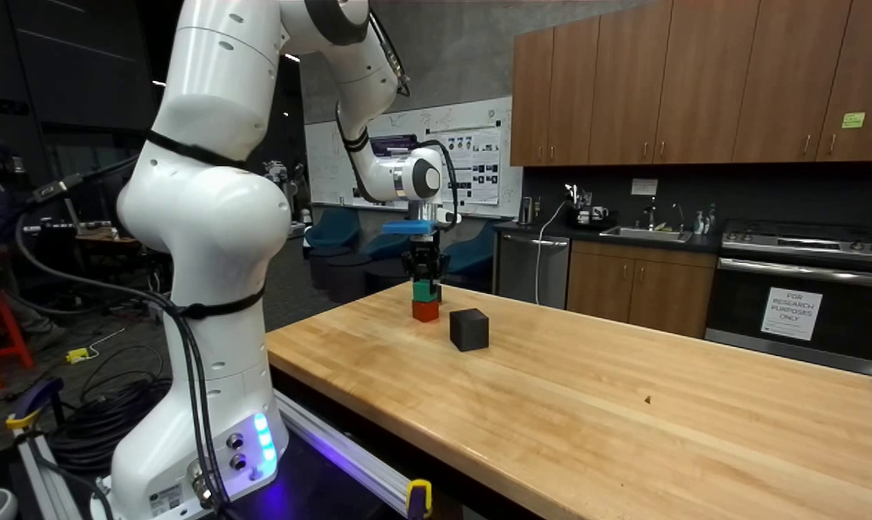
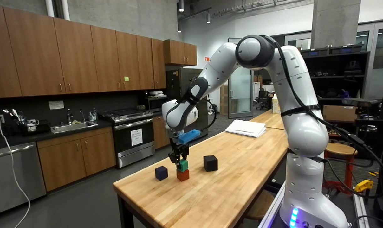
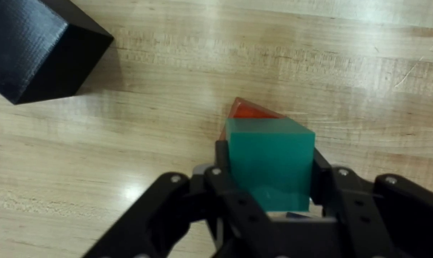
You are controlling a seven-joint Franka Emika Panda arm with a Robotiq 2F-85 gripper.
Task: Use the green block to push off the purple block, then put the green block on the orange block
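A: Finishes?
B: Tabletop (image 1: 587,433): wood, glossy. Green block (image 3: 270,168): smooth, looks like plastic, low sheen.
A: Black block (image 3: 19,43)?
B: Fine ridges, sheen on one face. Arm shell (image 1: 208,209): smooth, glossy. Dishwasher (image 1: 517,271): metal-looking.

The arm (image 1: 205,209) is gleaming smooth and white, and a dark grey ring (image 2: 267,55) is framing its elbow cap (image 2: 249,50). Black straps (image 1: 194,151) are circling it; black cables (image 2: 289,79) are trailing alongside. Blue lights (image 1: 265,438) are glowing on the base (image 1: 162,440). A blue bar (image 2: 189,136) is jutting above the gripper (image 3: 270,154), whose black fingers (image 3: 234,197) are showing silvery screws (image 3: 343,172).
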